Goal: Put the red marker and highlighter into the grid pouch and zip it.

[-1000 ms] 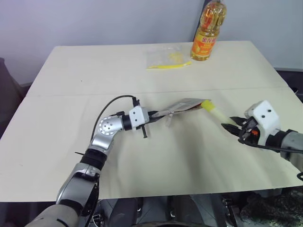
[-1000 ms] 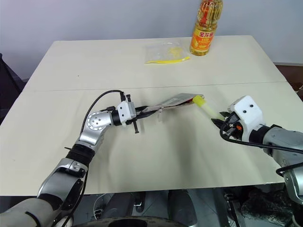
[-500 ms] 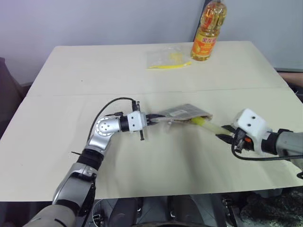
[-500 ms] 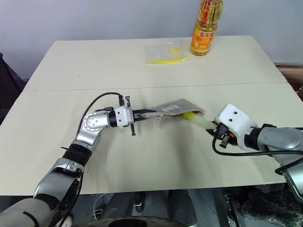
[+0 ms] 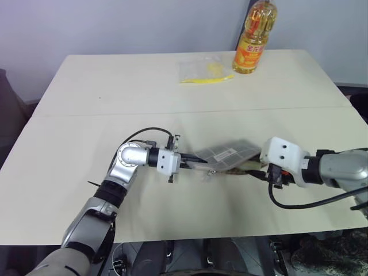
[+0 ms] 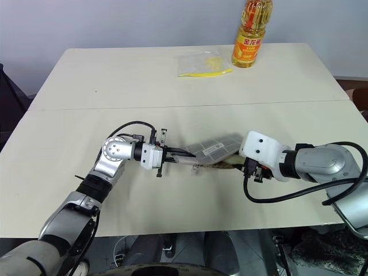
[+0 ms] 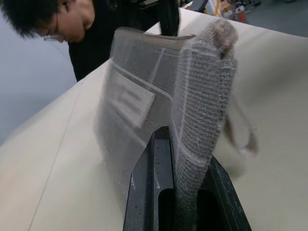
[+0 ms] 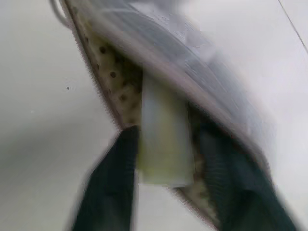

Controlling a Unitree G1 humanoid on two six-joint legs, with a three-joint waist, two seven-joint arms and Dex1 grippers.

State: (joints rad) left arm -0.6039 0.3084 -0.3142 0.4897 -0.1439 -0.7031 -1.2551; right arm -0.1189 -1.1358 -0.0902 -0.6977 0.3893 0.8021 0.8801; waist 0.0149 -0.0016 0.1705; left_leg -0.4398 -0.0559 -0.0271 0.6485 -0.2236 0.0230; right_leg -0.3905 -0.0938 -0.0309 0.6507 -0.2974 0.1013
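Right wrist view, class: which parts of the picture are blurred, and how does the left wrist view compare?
Right wrist view: motion-smeared throughout; the highlighter, the grid pouch mouth and the dark fingers all have soft edges. Left wrist view: the pouch mesh at the fingers is sharp, its far edge and the person behind are softer.

The grid pouch (image 6: 217, 150) is grey fabric crossed by white grid lines with a small white label, and its open mouth shows a pale lining dotted with dark spots. The highlighter (image 8: 163, 139) is pale yellow, flanked by black fingers (image 8: 108, 183). On the cream table (image 5: 115, 86) stand an oil bottle (image 5: 253, 37) of amber-yellow with an orange-red label and a clear plastic bag (image 5: 204, 70) with yellow contents.
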